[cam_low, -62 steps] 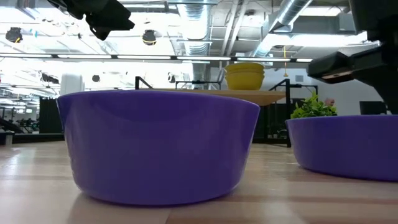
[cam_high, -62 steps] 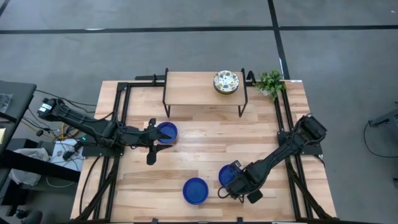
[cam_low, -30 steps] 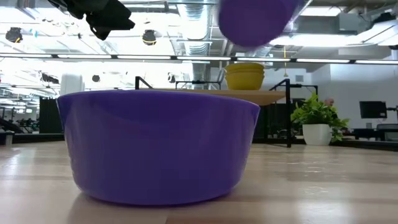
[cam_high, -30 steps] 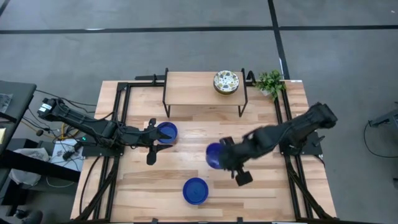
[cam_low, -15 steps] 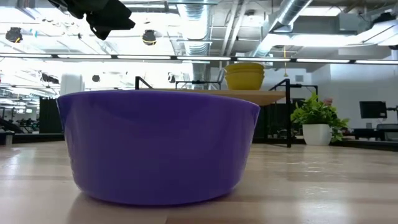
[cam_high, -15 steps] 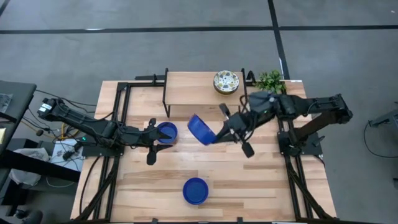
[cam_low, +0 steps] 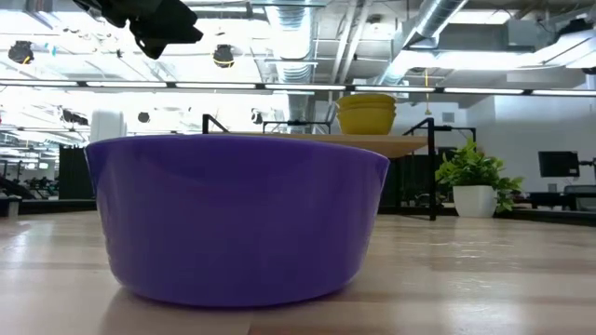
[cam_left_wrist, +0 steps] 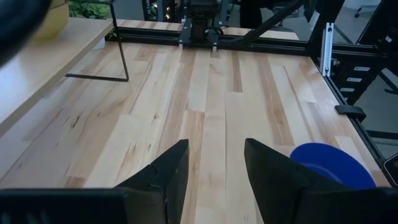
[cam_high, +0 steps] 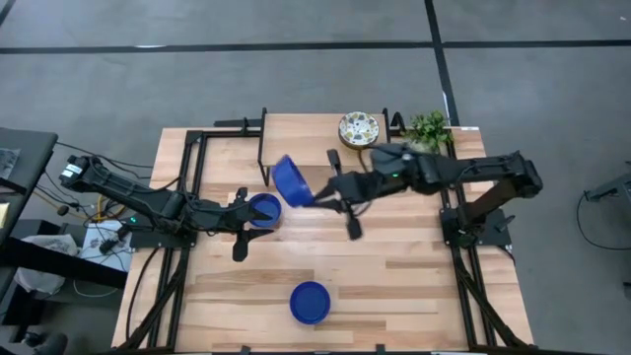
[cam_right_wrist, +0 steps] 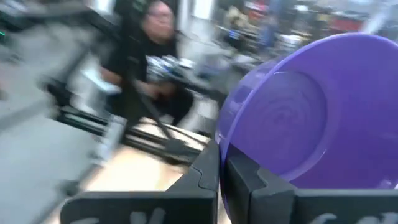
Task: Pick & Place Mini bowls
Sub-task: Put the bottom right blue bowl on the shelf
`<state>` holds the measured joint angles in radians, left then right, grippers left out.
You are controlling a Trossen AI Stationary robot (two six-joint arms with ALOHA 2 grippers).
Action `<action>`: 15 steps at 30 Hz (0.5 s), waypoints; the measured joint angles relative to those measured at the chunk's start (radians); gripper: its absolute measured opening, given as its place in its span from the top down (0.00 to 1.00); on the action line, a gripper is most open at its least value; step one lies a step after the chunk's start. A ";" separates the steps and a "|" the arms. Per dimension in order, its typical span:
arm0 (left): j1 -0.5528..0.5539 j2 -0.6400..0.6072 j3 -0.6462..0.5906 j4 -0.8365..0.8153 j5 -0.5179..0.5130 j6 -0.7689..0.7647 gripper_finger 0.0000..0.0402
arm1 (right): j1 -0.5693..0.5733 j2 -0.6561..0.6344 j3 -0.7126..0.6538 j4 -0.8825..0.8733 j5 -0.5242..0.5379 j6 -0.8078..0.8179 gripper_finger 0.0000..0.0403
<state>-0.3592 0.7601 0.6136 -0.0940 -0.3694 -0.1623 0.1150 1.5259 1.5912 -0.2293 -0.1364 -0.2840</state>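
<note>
Wooden table (cam_high: 414,286) with a raised shelf (cam_high: 306,143). The right gripper (cam_high: 317,189), clamped shut on a tilted blue mini bowl's (cam_high: 290,181) rim, carries it just beside the shelf's front edge. The left gripper (cam_high: 243,219) waits, fingers parted, empty, at another blue bowl (cam_high: 263,209).

Bowl (cam_high: 359,129) on shelf (cam_high: 306,140), plant (cam_high: 428,129) beside

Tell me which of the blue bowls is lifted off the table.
The tilted blue bowl by the raised shelf, pinched at its rim by the right end effector. The other two rest flat on the table.
</note>
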 joint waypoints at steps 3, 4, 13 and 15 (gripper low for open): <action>0.000 0.000 0.000 0.005 0.000 0.000 0.62 | -0.010 0.058 0.073 -0.065 0.116 -0.093 1.00; 0.000 0.000 0.000 0.005 0.000 0.000 0.62 | -0.013 0.084 0.108 -0.091 0.152 -0.121 1.00; 0.000 0.000 0.000 0.006 0.000 0.000 0.62 | -0.096 0.335 0.528 -0.499 0.339 -0.280 1.00; 0.000 0.000 0.000 0.009 0.000 0.000 0.62 | -0.129 0.390 0.620 -0.586 0.362 -0.295 1.00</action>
<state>-0.3592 0.7601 0.6136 -0.0853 -0.3695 -0.1623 -0.0137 1.9162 2.2113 -0.8156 0.2259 -0.5794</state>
